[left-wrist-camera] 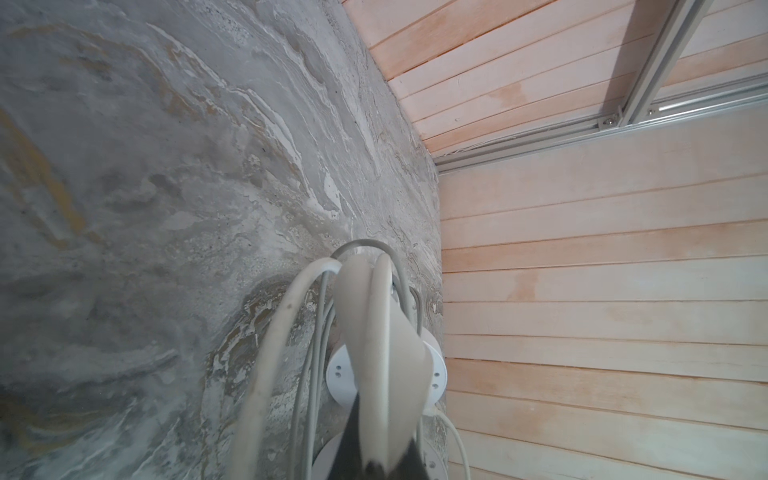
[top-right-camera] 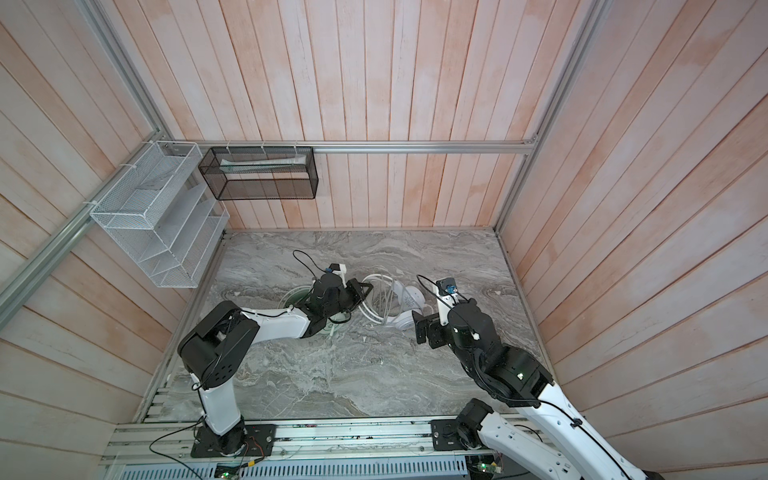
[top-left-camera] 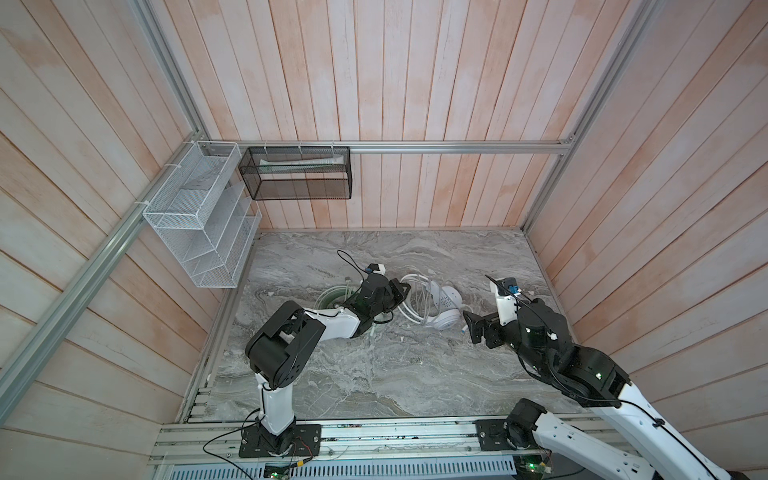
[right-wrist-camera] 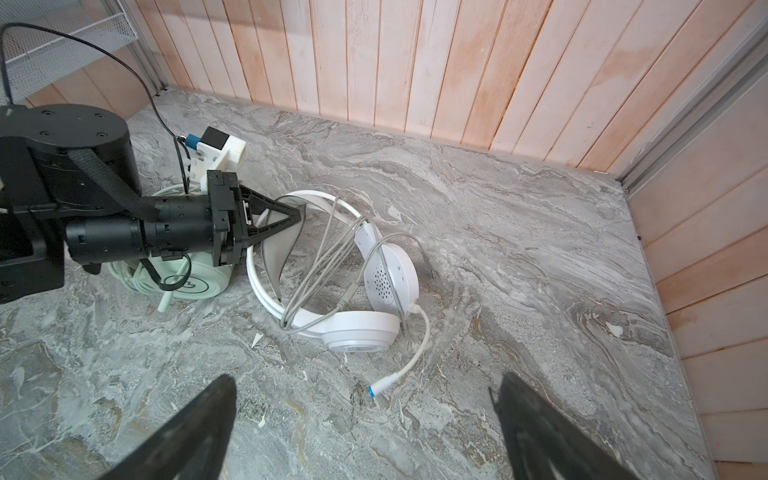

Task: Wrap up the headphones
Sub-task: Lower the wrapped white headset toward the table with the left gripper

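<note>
We are looking at a plain white plastic headset [right-wrist-camera: 357, 328] with a thin hoop headband, lying on the grey veined marble-look tabletop [right-wrist-camera: 519, 249] between the two grippers. The left gripper [right-wrist-camera: 297, 218] is pinching the soft grey inner strap [right-wrist-camera: 276, 253] of that headband, its black fingers pressed to a point. A thin grey cord [right-wrist-camera: 316, 266] is draping loosely across the hoop. The glossy mint-green headset [right-wrist-camera: 195, 282], with a ringed logo on its round cup, is resting just beside it, under the left wrist. The right gripper [right-wrist-camera: 365, 378] is hovering spread wide, holding nothing.
</note>
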Controlling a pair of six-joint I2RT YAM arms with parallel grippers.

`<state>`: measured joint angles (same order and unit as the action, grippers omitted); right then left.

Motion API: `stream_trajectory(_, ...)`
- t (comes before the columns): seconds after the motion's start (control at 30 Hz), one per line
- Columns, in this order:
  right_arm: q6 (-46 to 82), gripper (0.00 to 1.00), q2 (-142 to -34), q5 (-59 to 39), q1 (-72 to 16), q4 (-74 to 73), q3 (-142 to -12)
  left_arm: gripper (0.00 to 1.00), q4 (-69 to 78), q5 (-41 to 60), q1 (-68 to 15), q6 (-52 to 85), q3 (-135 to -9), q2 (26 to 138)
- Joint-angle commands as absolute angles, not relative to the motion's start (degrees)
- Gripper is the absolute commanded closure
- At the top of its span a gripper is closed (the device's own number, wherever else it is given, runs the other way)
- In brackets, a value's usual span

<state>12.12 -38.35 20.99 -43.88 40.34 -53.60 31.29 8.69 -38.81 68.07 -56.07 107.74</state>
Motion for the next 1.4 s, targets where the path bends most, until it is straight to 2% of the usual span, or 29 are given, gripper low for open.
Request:
stream_trajectory(0.0, 11.57, 0.01, -38.04, 21.8, -43.83, 39.64, -53.17, 0.81, 32.37, 8.35, -39.11, 68.98, -58.44, 108.11)
stream_trajectory(0.17, 11.43, 0.02, -38.15, 21.75, -43.85, 39.55, -52.88, 0.66, 29.03, 8.44, -39.11, 68.65, -59.24, 108.11)
stream_trajectory(0.43, 11.25, 0.01, -38.09, 21.53, -43.81, 39.44, -52.82, 0.54, 24.38, 8.72, -39.2, 68.44, -60.59, 107.94)
stream_trajectory(0.53, 11.25, 0.02, -38.12, 21.51, -43.85, 39.42, -52.82, 0.43, 22.05, 8.83, -39.29, 68.26, -61.59, 107.67)
stream_trajectory(0.73, 11.25, 0.02, -38.2, 21.37, -43.82, 39.29, -52.65, 0.36, 17.27, 7.65, -39.81, 67.25, -63.63, 107.05)
stream_trajectory(0.83, 11.29, 0.02, -38.15, 21.27, -43.8, 39.18, -52.65, 0.26, 15.1, 7.29, -39.95, 67.24, -64.5, 107.05)
stream_trajectory(0.9, 11.21, 0.01, -38.14, 21.21, -43.83, 39.2, -52.64, 0.14, 13.21, 7.08, -40.03, 67.15, -65.3, 106.97)
stream_trajectory(0.93, 11.16, 0.01, -38.09, 21.1, -43.79, 39.17, -52.64, 0.04, 11.99, 6.74, -40.21, 66.98, -65.77, 106.83)
stream_trajectory(0.97, 11.08, 0.02, -38.09, 21.03, -43.84, 39.1, -52.64, 0.01, 10.71, 6.19, -40.34, 66.84, -66.28, 106.72)
stream_trajectory(1.37, 10.55, 0.01, -38.49, 19.87, -43.85, 39.02, -52.64, 0.01, -6.66, 0.75, -41.87, 62.66, -75.5, 107.43)
